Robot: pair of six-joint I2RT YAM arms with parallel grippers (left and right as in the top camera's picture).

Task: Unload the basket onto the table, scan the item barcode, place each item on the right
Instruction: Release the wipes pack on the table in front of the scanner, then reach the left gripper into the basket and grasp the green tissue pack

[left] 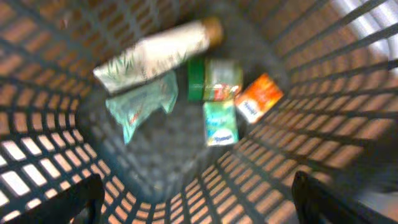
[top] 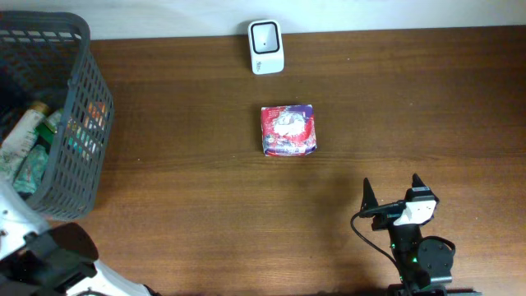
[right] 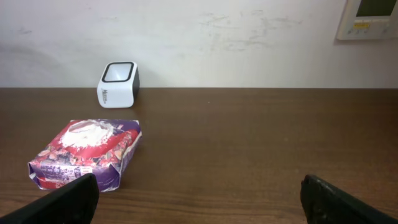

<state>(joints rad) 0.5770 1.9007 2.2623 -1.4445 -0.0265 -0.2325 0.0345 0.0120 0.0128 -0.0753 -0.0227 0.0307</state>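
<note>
The print on the crinkled red, purple and white packet (top: 288, 130) is too small to read. It lies flat just before the white scanner (top: 266, 47). The left gripper (left: 199, 202), over the basket (top: 74, 123) far left of the scanner, and the right gripper (top: 393, 196) are spread, empty.

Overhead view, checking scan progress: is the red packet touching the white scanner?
No, a clear gap separates the packet from the scanner.

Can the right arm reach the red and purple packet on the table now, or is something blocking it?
Probably yes. The right gripper is open and faces the packet, with only bare table between them. The scanner stands beyond the packet, out of the way.
</note>
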